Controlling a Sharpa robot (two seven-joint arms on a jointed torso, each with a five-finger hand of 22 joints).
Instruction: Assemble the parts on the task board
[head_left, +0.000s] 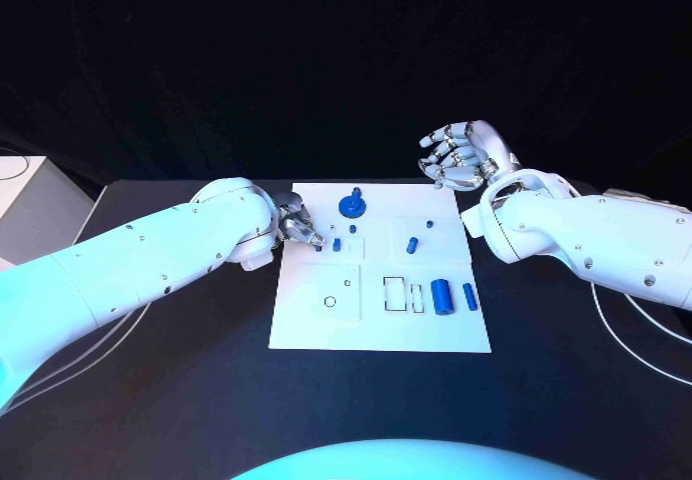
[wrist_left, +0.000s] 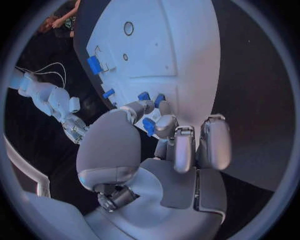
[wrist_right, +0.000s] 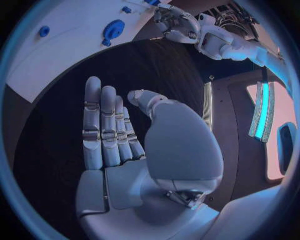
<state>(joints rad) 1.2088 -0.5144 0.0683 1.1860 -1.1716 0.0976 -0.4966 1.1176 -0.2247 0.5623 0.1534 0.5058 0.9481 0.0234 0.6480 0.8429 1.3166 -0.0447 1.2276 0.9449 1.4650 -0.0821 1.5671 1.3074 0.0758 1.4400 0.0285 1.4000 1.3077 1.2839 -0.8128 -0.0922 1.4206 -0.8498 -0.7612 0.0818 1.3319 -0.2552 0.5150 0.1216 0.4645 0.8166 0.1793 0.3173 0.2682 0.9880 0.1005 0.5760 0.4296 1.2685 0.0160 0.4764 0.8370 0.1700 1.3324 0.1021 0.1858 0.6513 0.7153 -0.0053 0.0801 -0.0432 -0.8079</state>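
Now, left hand (head_left: 296, 226) at the task board's (head_left: 378, 335) ten o'clock edge, holding nothing, a small blue part (wrist_left: 149, 126) just beyond thumb and fingertip | round blue part (head_left: 352, 206) standing at the board's twelve o'clock (knob-like) | right hand (head_left: 456, 156) beyond the one o'clock corner, fingers loosely straight, holding nothing.
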